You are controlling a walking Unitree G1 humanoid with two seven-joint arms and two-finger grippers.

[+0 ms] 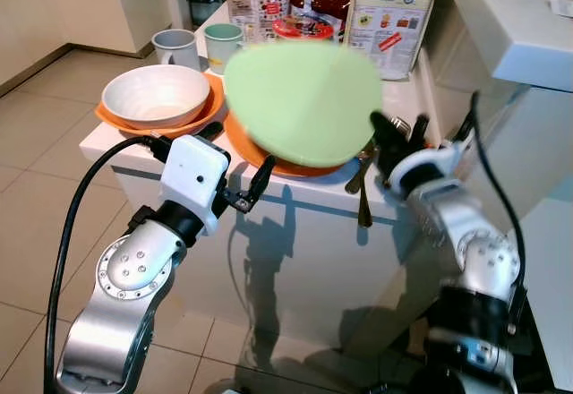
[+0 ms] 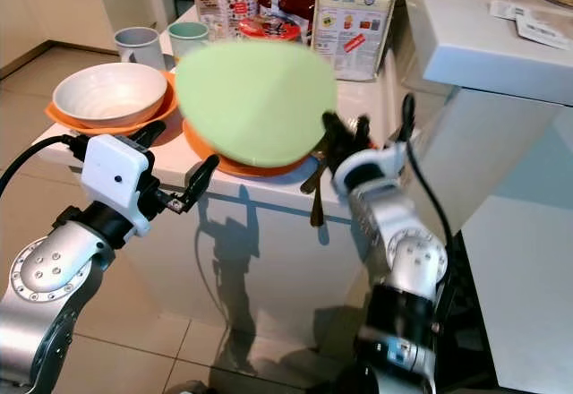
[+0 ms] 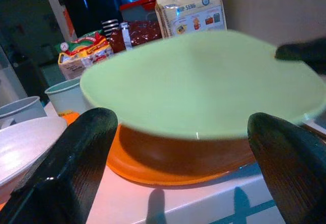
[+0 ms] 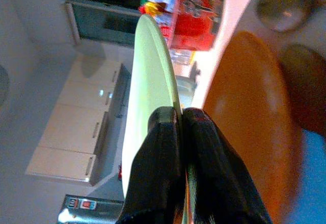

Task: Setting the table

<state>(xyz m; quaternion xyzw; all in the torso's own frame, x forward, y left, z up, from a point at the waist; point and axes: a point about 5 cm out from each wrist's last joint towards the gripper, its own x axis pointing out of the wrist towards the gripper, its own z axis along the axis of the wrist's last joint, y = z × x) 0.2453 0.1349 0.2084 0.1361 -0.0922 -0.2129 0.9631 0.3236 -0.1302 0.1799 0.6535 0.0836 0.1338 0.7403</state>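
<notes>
Pale-green plate (image 1: 303, 103) lifted and tilted above an orange plate (image 1: 269, 157) on the white counter (image 1: 309, 195), near the front edge. Right gripper (image 4: 179, 119) pinching the green plate's rim, its two black fingers pressed together on either side of the edge, as seen in the right wrist view. Left gripper (image 1: 235, 166) hovering just in front of the counter edge, to the left of the orange plate, jaws spread wide and holding nothing; both black fingertips (image 3: 81, 155) well apart in the left wrist view, with the green plate between and beyond them.

White bowl (image 1: 155, 95) resting on a second orange plate (image 1: 201, 112) at the left end of the counter. Grey mug (image 1: 175, 48) and light-green cup (image 1: 222, 43) standing behind the bowl. Red-lidded container (image 1: 303, 27) and food packages (image 1: 392, 13) further back along the counter. Dark cutlery (image 1: 363, 184) lying at the counter edge beside the orange plate, partly hidden by the right gripper. Beige tiled floor (image 1: 36, 134) to the left.
</notes>
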